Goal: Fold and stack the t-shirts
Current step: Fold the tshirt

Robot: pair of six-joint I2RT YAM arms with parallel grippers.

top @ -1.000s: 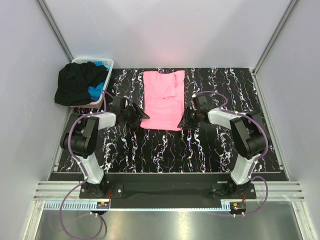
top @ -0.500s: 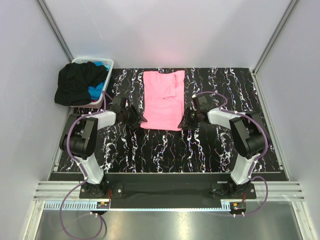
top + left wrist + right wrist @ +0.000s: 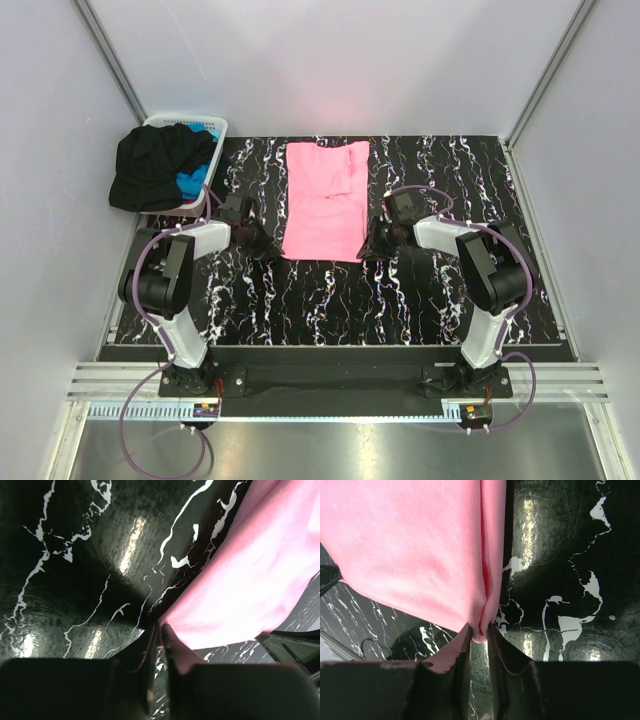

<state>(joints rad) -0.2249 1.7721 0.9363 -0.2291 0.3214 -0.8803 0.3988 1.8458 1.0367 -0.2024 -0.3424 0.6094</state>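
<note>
Top view's bright and even; my wrist views run dimmer, glare patches on the glossy table (image 3: 132, 537), bottom edges blurred.

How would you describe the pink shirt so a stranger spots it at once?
On the black marbled table, look at the middle. The pink t-shirt lies flat there, alone; the black t-shirt and blue t-shirt are heaped in the white basket at the far-left corner.
</note>
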